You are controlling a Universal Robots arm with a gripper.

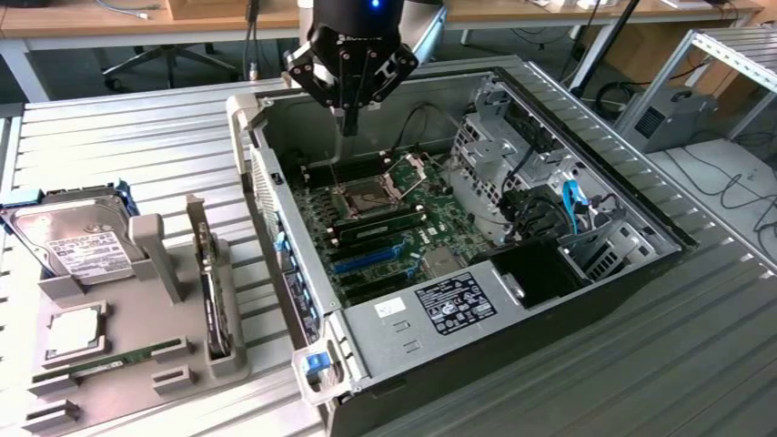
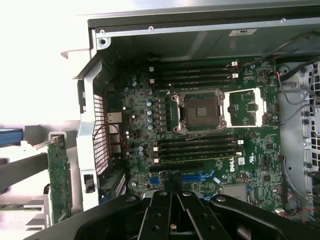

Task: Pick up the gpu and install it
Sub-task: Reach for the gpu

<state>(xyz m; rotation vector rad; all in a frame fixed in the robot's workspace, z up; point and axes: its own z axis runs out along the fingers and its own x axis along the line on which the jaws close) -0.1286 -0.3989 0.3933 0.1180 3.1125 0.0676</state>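
Nearest the lens in the exterior view is the low end of the open computer case (image 1: 377,350), where a silver power-supply box (image 1: 449,305) with a black label sits low at frame centre. Further in, the green motherboard (image 1: 401,223) lies exposed, with the bare CPU socket (image 1: 364,196) near mid-frame and blue slots (image 1: 364,261) just below it.

At upper centre the arm's black jaws hang above the far end of the case. They are pinched together, hold nothing, and point down into it.

The gpu (image 1: 216,309) is outside the case, low at the exterior view's left. It stands on edge in a slot of a grey holder (image 1: 127,309) on the ribbed metal tabletop (image 1: 146,146), well apart from the jaws. In the wrist view its green board shows edge-on just beside the case's perforated wall (image 2: 100,130).

The same holder carries a narrow green RAM stick (image 1: 116,360) and a square silver chip (image 1: 75,332). A hard drive (image 1: 73,241) with a white label rests at its upper end.
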